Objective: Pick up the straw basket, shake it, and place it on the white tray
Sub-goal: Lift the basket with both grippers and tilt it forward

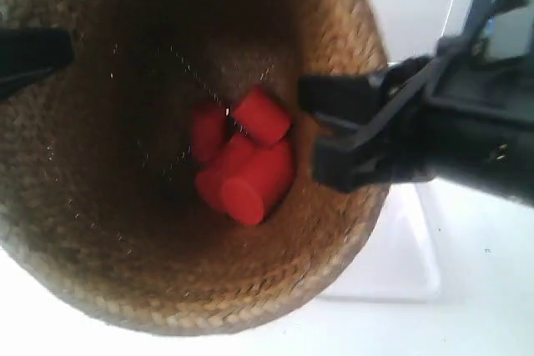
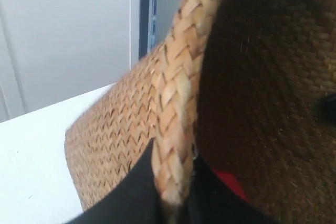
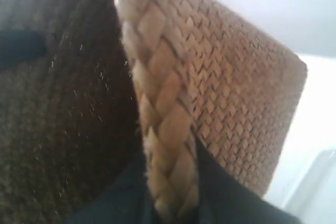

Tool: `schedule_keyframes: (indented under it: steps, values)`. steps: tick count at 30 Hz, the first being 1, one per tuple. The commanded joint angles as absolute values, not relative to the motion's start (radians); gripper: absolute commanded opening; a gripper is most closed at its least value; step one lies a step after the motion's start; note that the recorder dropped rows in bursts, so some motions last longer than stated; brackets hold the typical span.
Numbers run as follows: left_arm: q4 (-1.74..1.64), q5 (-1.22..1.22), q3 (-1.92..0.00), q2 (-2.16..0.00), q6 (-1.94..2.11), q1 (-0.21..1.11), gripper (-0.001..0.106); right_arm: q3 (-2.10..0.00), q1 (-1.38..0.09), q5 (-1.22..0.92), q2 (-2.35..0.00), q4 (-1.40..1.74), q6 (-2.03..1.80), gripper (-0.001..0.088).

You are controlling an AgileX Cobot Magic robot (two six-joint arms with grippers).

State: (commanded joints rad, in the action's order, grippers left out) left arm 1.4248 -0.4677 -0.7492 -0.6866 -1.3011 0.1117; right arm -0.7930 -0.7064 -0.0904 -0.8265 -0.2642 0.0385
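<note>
**Exterior view: basket held off the table by both arms, shake step in hand**

Exterior view is nearly filled by the straw basket, tipped so its dark inside faces the camera. A cluster of red cylinders lies bunched at the bottom. The gripper at the exterior view's right straddles the braided rim, one finger inside and one outside. The gripper at the exterior view's left shows only as a dark shape at the opposite rim.

The wrist views settle the grip. The left gripper is closed narrowly on the rim, its black fingers pressing the braid from both sides. The right gripper pinches the rim the same way on its own side.

Part of the white tray shows past the basket's lower right edge, on the white table. The basket looks raised and tilted rather than resting, so I judge this to be the lift-and-shake stage, with placement not yet done.

Next, both arms should level the basket together, carry it over the tray and lower it squarely. The two pinches need to stay even, because uneven travel could twist the soft rim or spill the cylinders.
</note>
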Motion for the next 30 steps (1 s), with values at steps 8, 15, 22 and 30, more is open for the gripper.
schedule_keyframes:
  steps: [8,15,22,30]
  values:
    - [1.397,-0.393,-0.668,-0.746,-1.271,0.112,0.000,-0.706,-0.686,-0.069,-0.927,-0.203,0.051,0.0000]
    - [1.372,-0.475,-0.762,-0.646,-1.258,0.112,0.000,-0.767,-0.727,-0.093,-0.797,-0.201,-0.016,0.0000]
    - [1.350,-0.448,-0.734,-0.672,-1.253,0.112,0.000,-0.743,-0.717,-0.037,-0.859,-0.214,-0.035,0.0000]
    - [1.312,-0.442,-0.720,-0.674,-1.213,0.112,0.000,-0.713,-0.732,-0.046,-0.847,-0.182,-0.023,0.0000]
